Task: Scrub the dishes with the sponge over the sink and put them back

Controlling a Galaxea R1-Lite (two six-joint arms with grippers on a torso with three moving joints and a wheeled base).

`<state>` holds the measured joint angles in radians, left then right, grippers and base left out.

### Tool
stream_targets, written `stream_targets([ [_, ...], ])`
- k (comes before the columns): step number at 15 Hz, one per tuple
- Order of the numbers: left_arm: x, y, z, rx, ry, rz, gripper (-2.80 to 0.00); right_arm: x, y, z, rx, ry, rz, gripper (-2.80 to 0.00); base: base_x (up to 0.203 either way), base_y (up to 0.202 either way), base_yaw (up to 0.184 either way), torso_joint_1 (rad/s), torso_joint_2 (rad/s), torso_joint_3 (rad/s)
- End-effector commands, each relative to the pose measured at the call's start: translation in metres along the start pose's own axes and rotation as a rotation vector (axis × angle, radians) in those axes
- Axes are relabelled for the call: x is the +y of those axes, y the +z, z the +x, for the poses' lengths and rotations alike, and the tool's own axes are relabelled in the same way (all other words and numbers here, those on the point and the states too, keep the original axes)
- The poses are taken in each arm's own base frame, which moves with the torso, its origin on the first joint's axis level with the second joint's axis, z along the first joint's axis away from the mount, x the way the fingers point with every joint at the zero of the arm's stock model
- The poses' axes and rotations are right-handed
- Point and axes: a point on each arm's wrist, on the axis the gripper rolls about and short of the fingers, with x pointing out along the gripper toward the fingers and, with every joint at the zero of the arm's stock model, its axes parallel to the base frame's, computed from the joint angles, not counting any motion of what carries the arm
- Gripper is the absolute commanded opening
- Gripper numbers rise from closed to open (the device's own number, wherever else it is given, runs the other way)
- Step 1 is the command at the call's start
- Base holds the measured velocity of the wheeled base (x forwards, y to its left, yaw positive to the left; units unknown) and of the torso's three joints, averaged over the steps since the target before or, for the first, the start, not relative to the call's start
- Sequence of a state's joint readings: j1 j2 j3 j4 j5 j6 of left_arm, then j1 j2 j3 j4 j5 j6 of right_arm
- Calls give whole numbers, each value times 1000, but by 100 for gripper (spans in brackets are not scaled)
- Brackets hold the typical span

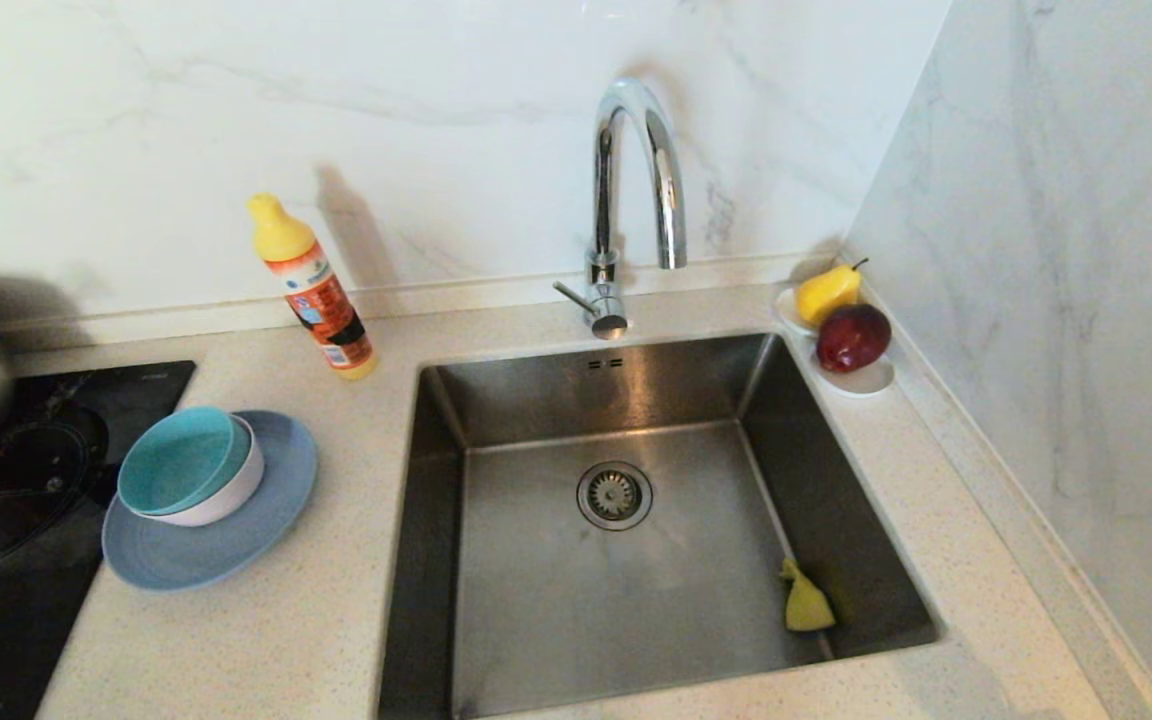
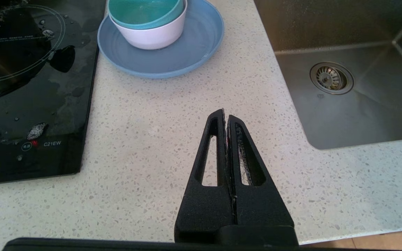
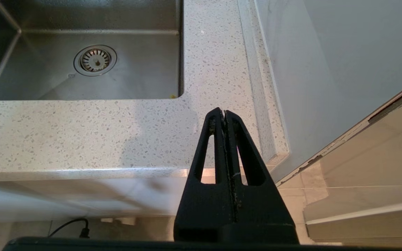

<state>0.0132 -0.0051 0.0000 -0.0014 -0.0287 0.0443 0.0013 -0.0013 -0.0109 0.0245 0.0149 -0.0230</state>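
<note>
1. Mostly we see the sink (image 1: 636, 560) whole, its near edge cut off; the sponge (image 1: 806, 603) lies in its right corner.
2. Left of it, our plate (image 1: 211, 545) holds the pink bowl (image 1: 226, 500), with the teal bowl (image 1: 176, 460) nested inside.
3. Our left gripper (image 2: 226, 116) and right gripper (image 3: 222, 113) hang over the counter's near edge, pressed closed and empty.

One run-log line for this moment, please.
left gripper shut, empty, over counter | right gripper shut, empty, at counter edge | dishes stacked on counter | sponge in sink

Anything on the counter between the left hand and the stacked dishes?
No. In the left wrist view only bare speckled countertop lies between the shut left hand and the grey-blue round plate holding the bowls.
</note>
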Motion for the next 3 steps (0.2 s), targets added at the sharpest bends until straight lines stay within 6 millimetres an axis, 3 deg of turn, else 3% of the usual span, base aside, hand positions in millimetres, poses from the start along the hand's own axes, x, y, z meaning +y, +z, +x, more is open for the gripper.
stream_targets([
  [1,0,0,0,3,0,0,-280,0,0,0,-1,1,1,-280,0,0,0,0,0,0],
  [3,0,0,0,3,0,0,-280,0,0,0,0,1,1,-280,0,0,0,0,0,0],
])
